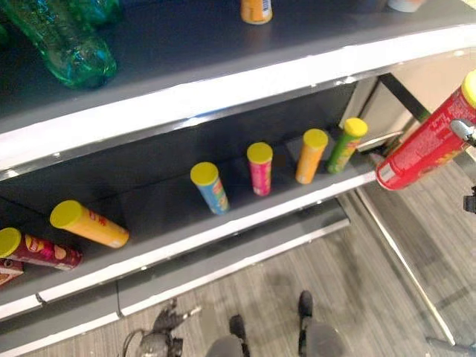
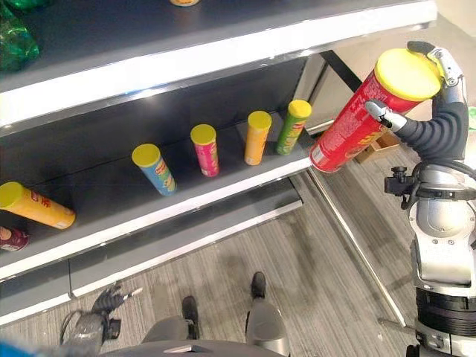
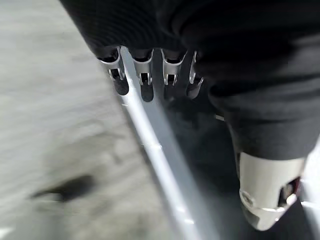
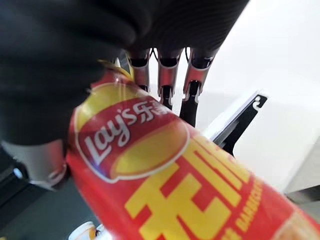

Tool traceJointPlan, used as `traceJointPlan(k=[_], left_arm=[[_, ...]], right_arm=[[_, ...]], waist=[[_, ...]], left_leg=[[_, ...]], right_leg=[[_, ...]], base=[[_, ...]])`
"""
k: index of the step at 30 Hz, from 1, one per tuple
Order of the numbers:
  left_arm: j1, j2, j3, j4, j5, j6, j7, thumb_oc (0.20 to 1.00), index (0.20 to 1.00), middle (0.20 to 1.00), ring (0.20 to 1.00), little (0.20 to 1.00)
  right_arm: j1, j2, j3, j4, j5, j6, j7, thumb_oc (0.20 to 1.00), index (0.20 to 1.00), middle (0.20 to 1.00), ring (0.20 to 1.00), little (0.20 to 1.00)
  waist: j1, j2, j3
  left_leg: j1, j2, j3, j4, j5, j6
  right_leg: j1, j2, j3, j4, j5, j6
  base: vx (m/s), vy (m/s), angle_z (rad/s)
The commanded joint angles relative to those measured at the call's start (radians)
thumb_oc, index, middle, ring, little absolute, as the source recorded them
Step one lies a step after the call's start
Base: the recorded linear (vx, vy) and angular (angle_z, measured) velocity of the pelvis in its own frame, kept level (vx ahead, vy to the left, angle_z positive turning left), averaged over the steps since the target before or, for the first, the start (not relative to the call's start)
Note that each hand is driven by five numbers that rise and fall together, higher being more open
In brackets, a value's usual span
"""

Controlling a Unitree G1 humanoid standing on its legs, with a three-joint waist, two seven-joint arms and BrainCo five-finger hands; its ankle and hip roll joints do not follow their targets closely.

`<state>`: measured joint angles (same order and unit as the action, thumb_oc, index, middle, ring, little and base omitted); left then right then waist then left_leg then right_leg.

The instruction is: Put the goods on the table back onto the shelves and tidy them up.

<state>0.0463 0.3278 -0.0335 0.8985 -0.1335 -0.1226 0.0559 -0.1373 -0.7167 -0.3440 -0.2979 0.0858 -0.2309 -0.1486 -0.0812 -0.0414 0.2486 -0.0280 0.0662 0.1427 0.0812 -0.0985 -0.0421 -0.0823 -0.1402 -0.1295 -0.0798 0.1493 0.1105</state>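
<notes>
My right hand (image 2: 440, 111) is shut on a red chip can (image 2: 361, 123) with a yellow lid, fingers behind it and thumb in front. The can hangs tilted in the air, just right of the middle shelf's (image 1: 245, 223) right end, its base towards the shelf edge. In the right wrist view the can (image 4: 190, 190) lies across the palm under the fingers (image 4: 167, 80). My left hand (image 1: 167, 321) hangs low by the floor in front of the bottom shelf, fingers (image 3: 145, 75) relaxed and holding nothing.
On the middle shelf stand blue (image 1: 210, 187), pink (image 1: 260, 168), orange (image 1: 311, 155) and green (image 1: 346, 145) cans. A yellow can (image 1: 89, 223) and a maroon can (image 1: 41, 251) stand at its left. Green bottles (image 1: 67, 41) and an orange can (image 1: 256, 10) sit on the top shelf.
</notes>
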Motion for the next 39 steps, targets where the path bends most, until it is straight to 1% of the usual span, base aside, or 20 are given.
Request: traceJointPlan(k=[1, 7, 10, 15, 16, 18, 19, 20, 23, 24, 29, 30, 31, 32, 34, 35, 36, 37, 38, 39], left_arm=[[-0.006, 0.042, -0.008, 0.01, 0.015, -0.019, -0.004, 1.0, 1.0, 1.0, 1.0, 1.0], [-0.009, 0.028, -0.026, 0.0, 0.021, -0.016, -0.013, 1.0, 1.0, 1.0, 1.0, 1.0], [-0.022, 0.021, -0.042, -0.018, 0.017, -0.015, -0.016, 1.0, 1.0, 1.0, 1.0, 1.0], [-0.027, 0.018, -0.044, -0.032, 0.012, -0.014, -0.015, 1.0, 1.0, 1.0, 1.0, 1.0], [-0.014, 0.021, -0.042, -0.054, 0.009, -0.012, -0.021, 1.0, 1.0, 1.0, 1.0, 1.0], [-0.007, 0.023, -0.037, -0.068, 0.009, -0.013, -0.023, 1.0, 1.0, 1.0, 1.0, 1.0], [-0.003, 0.028, -0.03, -0.079, 0.008, -0.013, -0.026, 1.0, 1.0, 1.0, 1.0, 1.0], [-0.003, 0.027, -0.029, -0.08, 0.008, -0.012, -0.026, 1.0, 1.0, 1.0, 1.0, 1.0], [0.01, 0.032, -0.008, -0.07, 0.016, -0.015, -0.027, 1.0, 1.0, 1.0, 1.0, 1.0], [0.006, 0.036, -0.001, -0.052, 0.029, -0.016, -0.02, 1.0, 1.0, 1.0, 1.0, 1.0], [0.006, 0.043, 0.006, -0.024, 0.049, -0.014, -0.006, 1.0, 1.0, 1.0, 1.0, 1.0], [0.005, 0.044, 0.005, -0.023, 0.048, -0.016, -0.003, 1.0, 1.0, 1.0, 1.0, 1.0], [0.015, 0.045, 0.004, -0.03, 0.049, -0.016, -0.003, 1.0, 1.0, 1.0, 1.0, 1.0], [0.015, 0.045, 0.004, -0.03, 0.049, -0.016, -0.003, 1.0, 1.0, 1.0, 1.0, 1.0], [0.027, 0.042, 0.009, -0.036, 0.042, -0.02, -0.002, 1.0, 1.0, 1.0, 1.0, 1.0], [0.028, 0.04, 0.01, -0.031, 0.047, -0.021, -0.002, 1.0, 1.0, 1.0, 1.0, 1.0], [0.031, 0.046, 0.012, -0.028, 0.051, -0.022, 0.004, 1.0, 1.0, 1.0, 1.0, 1.0], [0.031, 0.047, 0.012, -0.028, 0.051, -0.022, 0.004, 1.0, 1.0, 1.0, 1.0, 1.0], [0.035, 0.053, 0.014, -0.041, 0.043, -0.025, 0.006, 1.0, 1.0, 1.0, 1.0, 1.0], [0.036, 0.054, 0.015, -0.041, 0.043, -0.024, 0.005, 1.0, 1.0, 1.0, 1.0, 1.0]], right_arm=[[-0.09, -0.056, -0.051, -0.055, 0.025, -0.065, -0.017, 0.2, 0.2, 0.2, 0.2, 0.2], [-0.084, -0.069, -0.038, -0.071, 0.065, -0.071, 0.018, 0.2, 0.2, 0.2, 0.2, 0.2], [-0.103, -0.083, 0.016, -0.103, 0.143, -0.081, 0.088, 0.2, 0.2, 0.2, 0.2, 0.2], [-0.127, -0.111, 0.071, -0.121, 0.164, -0.071, 0.129, 0.2, 0.2, 0.2, 0.2, 0.2], [-0.15, -0.137, 0.122, -0.136, 0.16, -0.062, 0.158, 0.2, 0.2, 0.2, 0.2, 0.2], [-0.152, -0.149, 0.131, -0.136, 0.151, -0.06, 0.163, 0.2, 0.2, 0.2, 0.2, 0.2], [-0.153, -0.166, 0.143, -0.14, 0.125, -0.054, 0.168, 0.2, 0.2, 0.2, 0.2, 0.2], [-0.155, -0.166, 0.146, -0.139, 0.124, -0.054, 0.167, 0.2, 0.2, 0.2, 0.2, 0.2], [-0.145, -0.164, 0.153, -0.154, 0.114, -0.05, 0.182, 0.2, 0.2, 0.2, 0.2, 0.2], [-0.134, -0.17, 0.154, -0.152, 0.112, -0.053, 0.185, 0.2, 0.2, 0.2, 0.2, 0.2], [-0.109, -0.187, 0.149, -0.144, 0.107, -0.048, 0.185, 0.2, 0.2, 0.2, 0.2, 0.2], [-0.103, -0.191, 0.145, -0.143, 0.105, -0.046, 0.182, 0.2, 0.2, 0.2, 0.2, 0.2], [-0.1, -0.185, 0.147, -0.145, 0.109, -0.043, 0.182, 0.2, 0.2, 0.2, 0.2, 0.2], [-0.1, -0.184, 0.147, -0.145, 0.109, -0.043, 0.182, 0.2, 0.2, 0.2, 0.2, 0.2], [-0.103, -0.178, 0.151, -0.138, 0.104, -0.039, 0.181, 0.2, 0.2, 0.2, 0.2, 0.2], [-0.103, -0.173, 0.149, -0.127, 0.084, -0.028, 0.174, 0.2, 0.2, 0.2, 0.2, 0.2], [-0.107, -0.149, 0.151, -0.115, 0.052, -0.017, 0.161, 0.2, 0.2, 0.2, 0.2, 0.2], [-0.108, -0.148, 0.151, -0.115, 0.051, -0.017, 0.161, 0.2, 0.2, 0.2, 0.2, 0.2], [-0.11, -0.134, 0.161, -0.114, 0.027, -0.008, 0.154, 0.2, 0.2, 0.2, 0.2, 0.2], [-0.11, -0.133, 0.161, -0.114, 0.026, -0.007, 0.154, 0.2, 0.2, 0.2, 0.2, 0.2]], waist=[[0.007, 0.0, -0.019], [-0.006, -0.004, -0.026], [-0.006, -0.017, -0.014], [-0.004, -0.026, 0.001], [0.007, -0.022, 0.007], [0.004, -0.021, 0.008], [-0.001, -0.018, 0.005], [-0.002, -0.017, 0.006], [-0.007, -0.014, 0.001], [-0.015, -0.015, -0.004], [-0.029, 0.015, -0.034], [-0.03, 0.02, -0.033], [-0.026, 0.03, -0.039], [-0.026, 0.03, -0.039], [-0.025, 0.037, -0.036], [-0.022, 0.037, -0.035], [-0.017, 0.03, -0.023], [-0.015, 0.025, -0.026], [-0.006, 0.022, -0.013], [-0.004, 0.019, -0.016]], left_leg=[[0.003, 0.032, -0.033, -0.014, 0.021, -0.047], [0.039, 0.047, -0.036, -0.006, 0.007, -0.061], [0.023, 0.055, -0.063, 0.068, -0.004, -0.086], [-0.022, 0.08, -0.06, 0.145, 0.006, -0.111], [-0.035, 0.112, -0.032, 0.167, 0.017, -0.117], [-0.039, 0.134, -0.019, 0.172, 0.029, -0.126], [-0.034, 0.195, 0.025, 0.164, 0.068, -0.137], [-0.032, 0.197, 0.024, 0.162, 0.07, -0.139], [0.006, 0.278, 0.042, 0.127, 0.117, -0.172], [0.029, 0.32, 0.041, 0.105, 0.146, -0.182], [0.063, 0.361, -0.012, 0.021, 0.218, -0.217], [0.054, 0.358, -0.025, 0.015, 0.228, -0.22], [0.05, 0.336, -0.057, -0.001, 0.185, -0.22], [0.05, 0.336, -0.057, 0.0, 0.185, -0.22], [0.055, 0.307, -0.054, -0.016, 0.104, -0.216], [0.056, 0.283, -0.042, -0.025, 0.078, -0.209], [0.048, 0.233, -0.027, -0.023, 0.046, -0.188], [0.045, 0.228, -0.023, -0.02, 0.045, -0.185], [0.026, 0.183, -0.018, -0.011, 0.02, -0.155], [0.024, 0.179, -0.015, -0.01, 0.02, -0.153]], right_leg=[[0.109, -0.006, 0.037, 0.069, -0.195, 0.062], [0.157, 0.015, 0.037, 0.024, -0.201, 0.05], [0.175, 0.034, 0.039, 0.014, -0.214, 0.028], [0.201, 0.043, 0.021, 0.004, -0.23, 0.008], [0.225, 0.063, -0.005, 0.001, -0.248, -0.01], [0.24, 0.067, -0.022, -0.004, -0.257, -0.013], [0.251, 0.064, -0.055, -0.003, -0.263, -0.015], [0.252, 0.066, -0.055, -0.003, -0.263, -0.016], [0.261, 0.041, -0.084, -0.001, -0.259, -0.001], [0.242, 0.01, -0.102, 0.005, -0.249, 0.012], [0.199, -0.034, -0.119, 0.007, -0.233, 0.055], [0.194, -0.05, -0.122, 0.008, -0.227, 0.065], [0.188, -0.073, -0.11, 0.007, -0.211, 0.082], [0.188, -0.073, -0.11, 0.007, -0.21, 0.082], [0.17, -0.116, -0.1, 0.012, -0.18, 0.104], [0.159, -0.15, -0.096, 0.011, -0.154, 0.121], [0.123, -0.208, -0.085, 0.019, -0.101, 0.147], [0.118, -0.213, -0.081, 0.02, -0.1, 0.149], [0.088, -0.258, -0.074, 0.025, -0.055, 0.151], [0.083, -0.262, -0.071, 0.025, -0.054, 0.151]], base=[[0.1, -0.068, -0.21], [0.08, -0.07, -0.02], [0.03, -0.142, 0.14], [-0.06, -0.126, 0.34], [-0.04, -0.13, 0.6], [-0.01, -0.086, 0.88], [0.02, -0.019, 0.92], [0.02, 0.045, 0.84], [-0.02, 0.144, 0.43], [-0.09, 0.278, 0.1], [-0.05, 0.24, 0.14], [0.03, 0.396, 0.32], [0.03, 0.267, 0.44], [0.03, 0.271, 0.5], [0.02, 0.283, 0.19], [-0.03, 0.476, 0.06], [-0.04, 0.38, 0.05], [-0.11, 0.468, 0.03], [-0.06, 0.244, -0.04], [-0.09, 0.388, -0.11]])
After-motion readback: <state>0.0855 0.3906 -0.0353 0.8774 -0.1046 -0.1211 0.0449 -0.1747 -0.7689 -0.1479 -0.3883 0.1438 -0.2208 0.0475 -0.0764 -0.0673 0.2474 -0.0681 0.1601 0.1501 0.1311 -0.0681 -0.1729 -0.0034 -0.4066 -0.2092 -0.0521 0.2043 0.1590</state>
